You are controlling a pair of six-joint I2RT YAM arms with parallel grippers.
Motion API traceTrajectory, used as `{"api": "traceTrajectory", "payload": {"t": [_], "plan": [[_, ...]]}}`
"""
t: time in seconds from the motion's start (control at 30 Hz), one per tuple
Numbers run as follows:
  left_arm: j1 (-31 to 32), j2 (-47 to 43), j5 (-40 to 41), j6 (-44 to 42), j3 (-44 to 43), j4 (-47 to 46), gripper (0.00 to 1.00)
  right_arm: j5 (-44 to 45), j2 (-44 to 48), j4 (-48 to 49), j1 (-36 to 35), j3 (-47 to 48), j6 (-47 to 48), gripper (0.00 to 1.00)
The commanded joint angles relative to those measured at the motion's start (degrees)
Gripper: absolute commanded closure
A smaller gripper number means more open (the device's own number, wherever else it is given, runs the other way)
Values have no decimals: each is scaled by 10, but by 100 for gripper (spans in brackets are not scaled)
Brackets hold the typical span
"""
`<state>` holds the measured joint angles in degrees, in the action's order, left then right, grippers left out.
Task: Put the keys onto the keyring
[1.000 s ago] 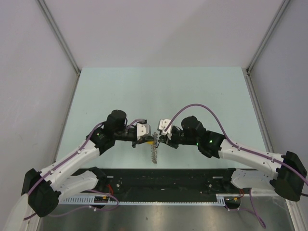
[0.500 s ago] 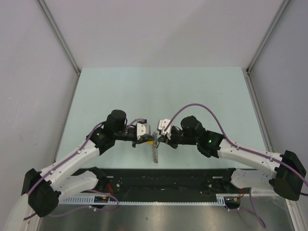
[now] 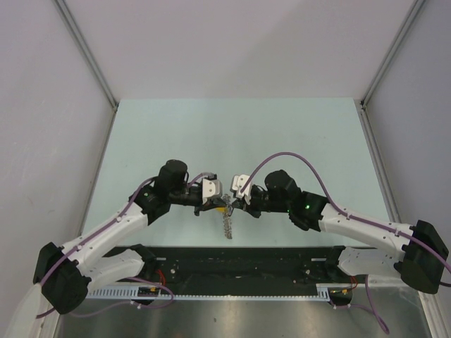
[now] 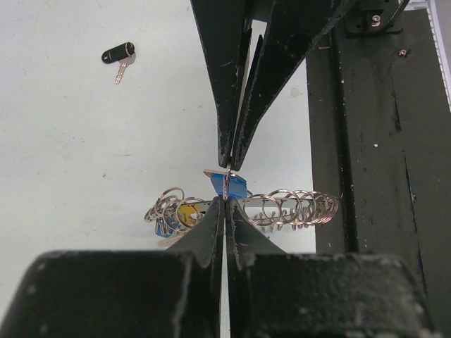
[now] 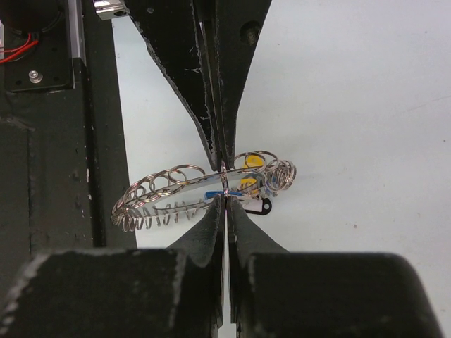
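The left claw point(image 4: 225, 203) is pressed shut. Its tips pinch the thin metal edge of the keyring point(image 4: 278, 205). The right claw point(image 5: 224, 204) comes from the other side and is pressed shut too. The two claws meet tip to tip at the same spot. A blue key point(image 4: 236, 186) sits right there between the tips. I cannot tell if the right claw is pinching the blue key or only the ring beside it.

The keyring is in the middle, near the front edge of the worktop point(image 4: 70, 141), between the two arms. Lots of little wire loops run along its edge. A yellow key point(image 4: 185, 211) is in among the loops at one end. A black key point(image 4: 118, 54) lies alone on the worktop, well apart from the ring.

I think the job is partly done. The step now looks like working the blue key onto the ring while the left claw holds the ring steady. Next, the right claw needs a tiny, careful push or twist, with no tugging. The wire is thin and could slip out. After that, the black key must be picked up and put on.
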<state>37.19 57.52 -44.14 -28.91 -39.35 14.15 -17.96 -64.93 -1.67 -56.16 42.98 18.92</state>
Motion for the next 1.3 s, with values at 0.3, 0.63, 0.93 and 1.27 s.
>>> {"api": "traceTrajectory", "payload": {"t": [0.3, 0.63, 0.93, 1.27], "plan": [[1, 9, -24, 5, -28, 10, 100, 0, 2, 50, -14, 18, 5, 100], [1, 16, -32, 24, -35, 9, 100, -2, -9, 48, -24, 29, 9, 100], [1, 25, -39, 30, -44, 17, 100, 1, -11, 50, -28, 32, 10, 100], [-23, 22, -61, 134, -36, -53, 100, 13, -5, 20, -32, 33, 25, 100]]}}
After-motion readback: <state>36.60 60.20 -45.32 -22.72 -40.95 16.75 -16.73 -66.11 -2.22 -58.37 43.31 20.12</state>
